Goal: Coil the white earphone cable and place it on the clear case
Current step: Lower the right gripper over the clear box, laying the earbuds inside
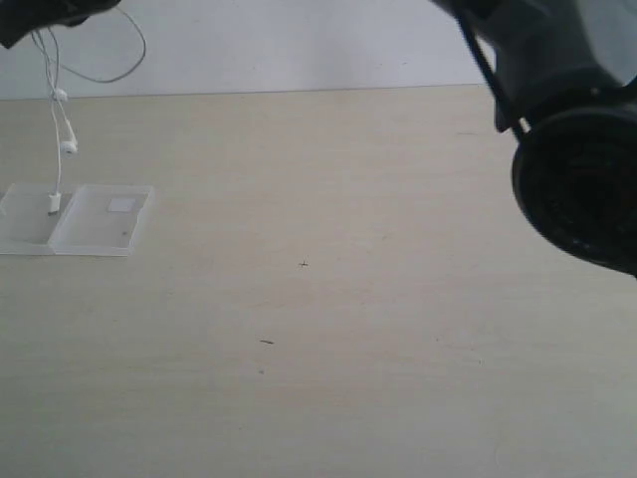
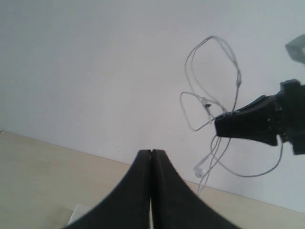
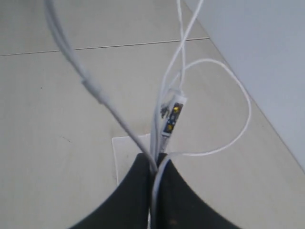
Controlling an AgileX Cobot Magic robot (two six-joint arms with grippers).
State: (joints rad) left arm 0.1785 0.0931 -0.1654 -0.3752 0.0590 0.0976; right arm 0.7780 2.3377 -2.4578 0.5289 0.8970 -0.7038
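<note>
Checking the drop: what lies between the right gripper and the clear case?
Only the white earphone cable, dangling from the right gripper toward the clear case, seen in the exterior view.

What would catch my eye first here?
A thin white earphone cable dangles in loops from the right hand, pinched shut on it, its lower end hanging over a clear case on the left of the pale table. The left hand is shut, holding nothing.
</note>
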